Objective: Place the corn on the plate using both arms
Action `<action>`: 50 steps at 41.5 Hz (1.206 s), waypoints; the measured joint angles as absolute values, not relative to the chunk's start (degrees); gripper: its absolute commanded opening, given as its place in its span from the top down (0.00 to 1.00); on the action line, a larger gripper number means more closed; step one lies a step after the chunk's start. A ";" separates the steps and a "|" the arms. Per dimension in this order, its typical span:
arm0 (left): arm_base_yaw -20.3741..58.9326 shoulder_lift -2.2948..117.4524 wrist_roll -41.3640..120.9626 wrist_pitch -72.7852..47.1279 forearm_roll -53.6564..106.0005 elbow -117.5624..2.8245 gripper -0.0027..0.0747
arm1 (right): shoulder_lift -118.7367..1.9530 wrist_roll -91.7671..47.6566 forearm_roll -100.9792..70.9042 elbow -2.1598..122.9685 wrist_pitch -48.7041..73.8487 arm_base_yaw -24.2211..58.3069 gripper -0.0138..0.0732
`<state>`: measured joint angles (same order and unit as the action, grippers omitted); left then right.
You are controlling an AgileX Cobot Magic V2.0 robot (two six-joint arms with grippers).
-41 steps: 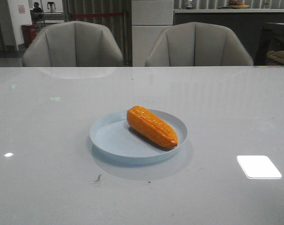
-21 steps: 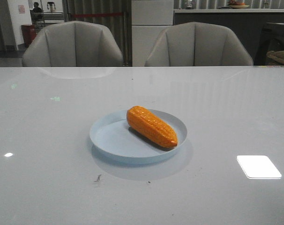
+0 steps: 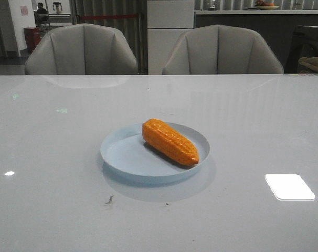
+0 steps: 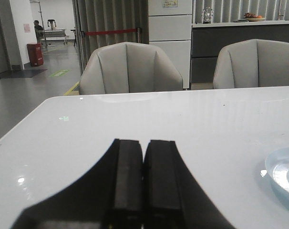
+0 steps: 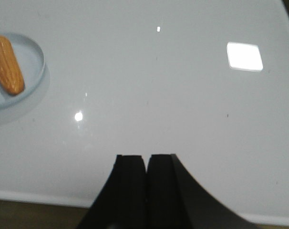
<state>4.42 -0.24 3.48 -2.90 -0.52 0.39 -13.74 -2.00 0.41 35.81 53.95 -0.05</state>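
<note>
Front view: nothing has shifted over the last second; the corn (image 3: 170, 141) lies diagonally on the plate (image 3: 122, 157), so the task looks done. Left wrist: fingers (image 4: 129, 181) clenched, empty. Right wrist: fingers (image 5: 130, 186) likewise, over the bench (image 5: 182, 105).

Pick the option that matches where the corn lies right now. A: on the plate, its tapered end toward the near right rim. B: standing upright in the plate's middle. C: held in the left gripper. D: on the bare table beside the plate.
A: in the front view the corn lies on its side on the plate, tapered end at the near right rim, while the left gripper and right gripper are both shut and empty.
</note>
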 measured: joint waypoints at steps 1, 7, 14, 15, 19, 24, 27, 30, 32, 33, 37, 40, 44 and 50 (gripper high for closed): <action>4.42 -0.24 3.48 -2.90 -0.52 0.39 0.85 | -13.05 -2.00 0.41 35.22 52.23 -0.39 0.77; 4.42 -0.24 3.48 -2.90 -0.52 0.39 0.85 | -8.02 -2.00 0.00 28.83 39.06 -2.86 0.77; 4.42 -0.24 3.48 -2.90 -0.52 0.39 0.85 | -2.31 -2.00 0.00 18.23 21.31 -3.33 0.77; 4.42 -0.24 3.48 -2.90 -0.52 0.39 0.85 | -1.42 -2.00 0.00 16.95 19.57 -3.33 0.77; 4.42 -0.24 3.48 -2.90 -0.52 0.39 0.85 | 0.41 -2.00 0.00 10.98 13.06 -3.21 0.77; 4.42 -0.24 3.48 -2.90 -0.52 0.39 0.85 | 0.67 -2.00 0.00 3.68 7.79 -3.00 0.77; 4.42 -0.24 3.48 -2.90 -0.52 0.39 0.85 | 0.67 -2.00 -2.29 -0.28 4.59 -2.86 0.77; 4.42 -0.24 3.48 -2.90 -0.52 0.39 0.85 | 0.67 -2.00 -3.47 -1.42 4.16 -2.34 0.77; 4.42 -0.24 3.48 -2.90 -0.52 0.39 0.85 | 0.67 -2.00 -4.03 -1.69 4.10 -1.96 0.77; 4.42 -0.24 3.48 -2.90 -0.52 0.39 0.85 | 0.67 -2.00 -4.19 -1.69 4.06 -1.86 0.77; 4.42 -0.24 3.48 -2.90 -0.52 0.39 0.85 | 0.67 -2.00 -4.32 -1.69 3.96 -1.72 0.77; 4.42 -0.24 3.48 -2.90 -0.52 0.39 0.85 | 0.67 -2.00 -4.32 -1.69 3.96 -1.72 0.77; 4.42 -0.24 3.48 -2.90 -0.52 0.39 0.85 | 0.67 -2.00 -4.41 -1.69 3.96 -1.72 0.77; 4.42 -0.24 3.48 -2.90 -0.52 0.39 0.85 | 0.67 -2.00 -4.41 -1.69 3.96 -1.72 0.77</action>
<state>4.42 -0.24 3.48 -2.90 -0.52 0.39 0.67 -2.00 -4.41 -1.69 3.96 -1.72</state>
